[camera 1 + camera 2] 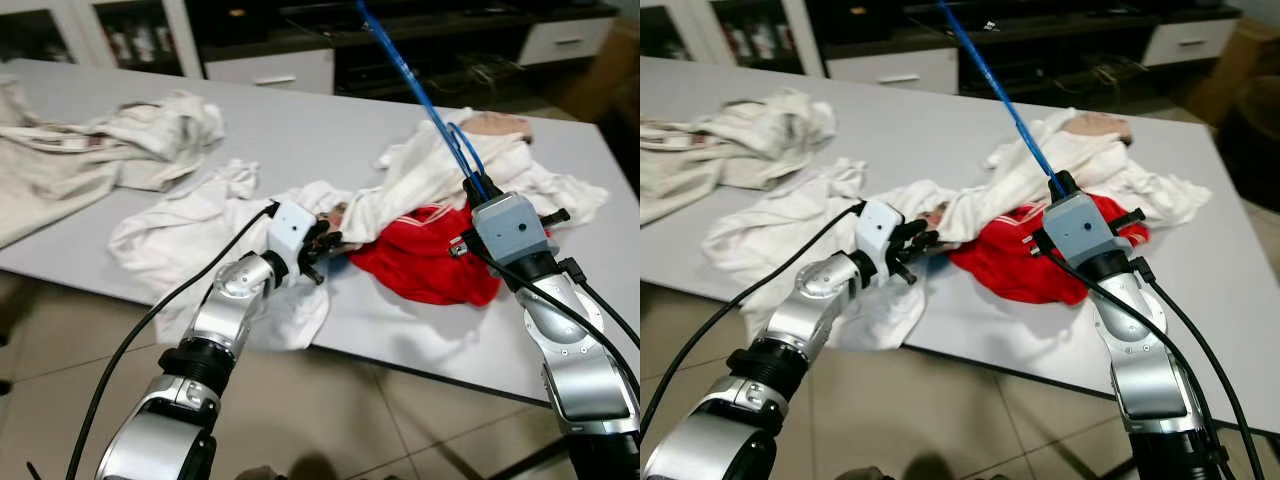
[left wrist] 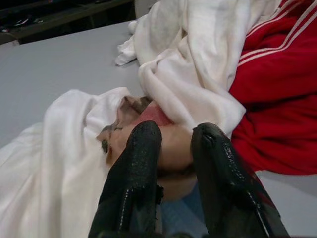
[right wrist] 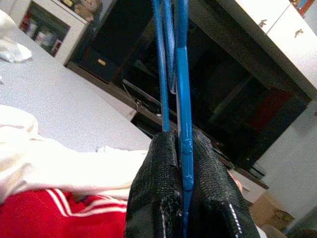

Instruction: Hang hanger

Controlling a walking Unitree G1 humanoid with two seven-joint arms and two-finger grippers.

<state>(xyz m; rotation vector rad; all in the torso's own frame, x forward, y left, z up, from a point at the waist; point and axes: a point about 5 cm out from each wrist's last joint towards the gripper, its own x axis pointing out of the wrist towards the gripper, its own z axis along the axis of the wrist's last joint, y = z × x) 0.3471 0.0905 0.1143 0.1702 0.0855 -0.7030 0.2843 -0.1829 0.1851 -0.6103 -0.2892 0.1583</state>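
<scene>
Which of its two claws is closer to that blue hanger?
Right. The right gripper is shut on the blue hanger; the left gripper is off to the side, at the white clothes.

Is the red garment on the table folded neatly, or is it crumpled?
Crumpled. The red garment with white stripes lies bunched on the grey table, partly under a white cloth.

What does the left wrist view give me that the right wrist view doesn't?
Left wrist alone: the left pincer, fingers apart, at a tan and pink cloth fold tucked in the white garment. Right wrist alone: the right pincer shut on the blue hanger, which rises toward the dark cabinet. Both: the red garment with white stripes, white cloth, grey tabletop.
</scene>
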